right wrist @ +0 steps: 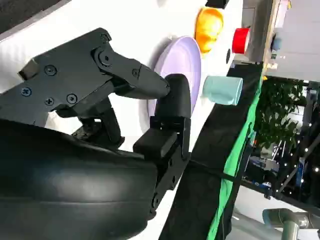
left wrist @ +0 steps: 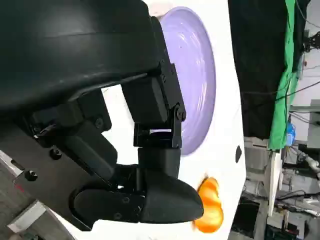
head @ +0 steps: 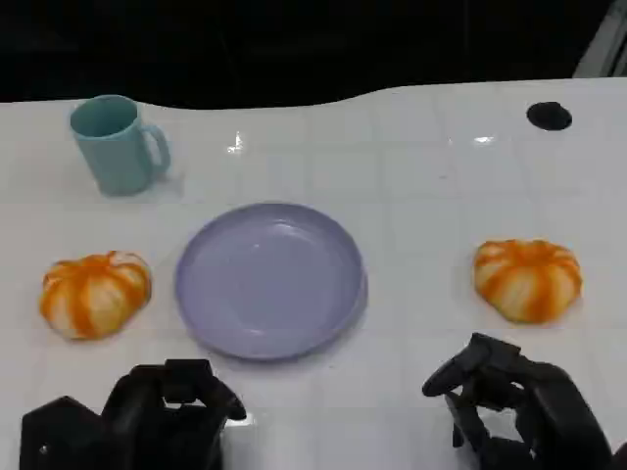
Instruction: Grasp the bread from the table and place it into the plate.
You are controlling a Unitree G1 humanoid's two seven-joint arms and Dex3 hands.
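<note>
The white tabletop (head: 421, 196) fills most of the head view, marked with a faint grid of squares, its far edge running along the top of the frame against a dark background. At the centre of the frame lies the lavender plate (head: 269, 279), round and shallow, with nothing in it.

Two orange-and-white striped bread rolls lie on either side of the plate, well apart from it. The left bread roll (head: 95, 293) sits at the middle left of the frame; the right bread roll (head: 527, 279) sits at the middle right. Both rest directly on the tabletop, and neither is touched by a hand.

The left hand (head: 162, 416) is at the lower left of the frame, below the left bread roll and near the plate's lower left rim, its black fingers curled in with nothing between them. The right hand (head: 509, 406) is at the lower right, just below the right bread roll, fingers bent inward and likewise holding nothing.

A teal mug (head: 116, 144) stands upright in the upper left of the frame, its handle turned to the right, well behind the left bread roll. A small black disc (head: 549, 116) lies on the tabletop near the upper right corner.
</note>
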